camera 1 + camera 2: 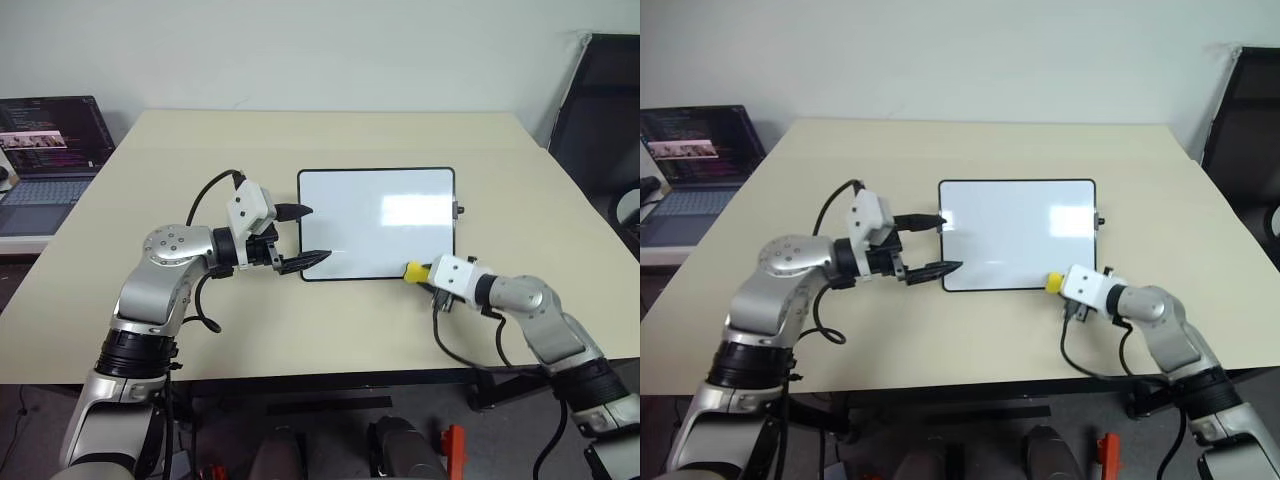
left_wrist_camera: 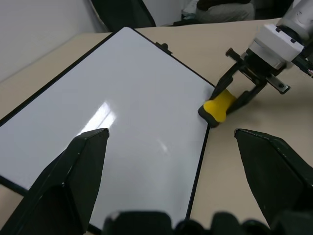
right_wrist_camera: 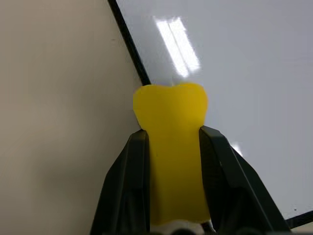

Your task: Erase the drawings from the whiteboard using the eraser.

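Two claws work over the pale beige bench (image 1: 330, 330), both placed here against the rectangular glossy white whiteboard with thin black frame (image 1: 378, 222). Right claw (image 1: 424, 274): fingers pressed onto the small yellow oblong eraser (image 1: 413, 271), pinching it by its sides; the eraser's tip sits at the whiteboard's near edge, close to the near right corner, over the black frame. Left claw (image 1: 306, 236): fingers spread wide, holding nothing, hovering at the whiteboard's left edge, one fingertip near the left rim, the other by the near left corner. Whiteboard surface: plain white with glare patches; no red drawings can be made out on it. Whiteboard lies flat at mid-bench, small black knob (image 1: 459, 210) on its right short side. Far left of the whiteboard, beyond the bench edge: open grey laptop with lit screen (image 1: 50, 150).
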